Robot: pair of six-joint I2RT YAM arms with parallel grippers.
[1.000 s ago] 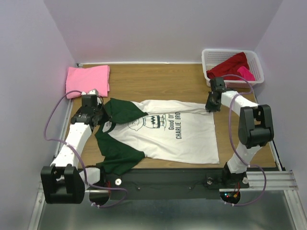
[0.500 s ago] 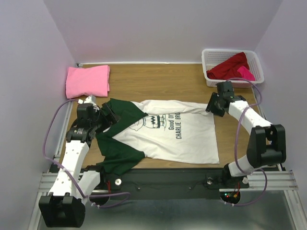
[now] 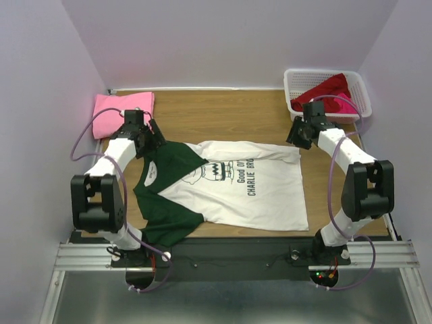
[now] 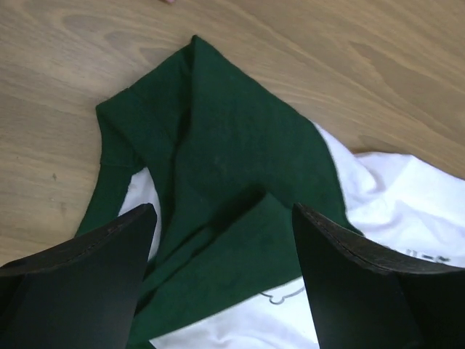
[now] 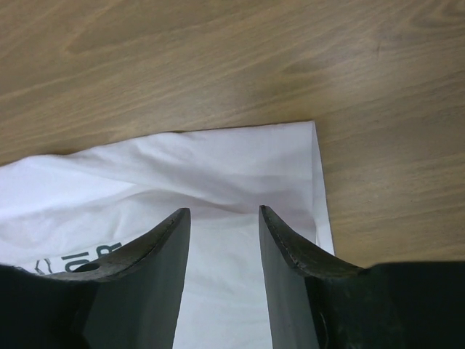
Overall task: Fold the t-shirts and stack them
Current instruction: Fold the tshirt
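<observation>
My left gripper (image 4: 224,214) is open wide. Its two black fingers (image 4: 87,276) stand far apart and there is nothing held between them. It hangs right over a dark green sleeve (image 4: 218,131) that is bunched up in folds. I cannot tell if the fingers touch the cloth.

My right gripper (image 5: 224,212) is open too, but the gap is smaller. No cloth is pinched in it. Under it I see the far right corner (image 5: 305,138) of the white shirt, a bit wrinkled, with bare wood past the edge.

Both the sleeve and the corner belong to the white t-shirt (image 3: 263,196). It lies in the middle of the wooden table (image 3: 223,115), with its far side folded over toward the front. Its neck points to my left and its bottom edge to my right. It has black letters and a cartoon face on it. The other green sleeve (image 3: 165,226) lies near the front edge of the table.

A pink t-shirt (image 3: 108,116) sits folded in the far left corner, just behind my left gripper. A white basket (image 3: 294,79) sits in the far right corner, with a dark red t-shirt (image 3: 331,88) lying inside it.
</observation>
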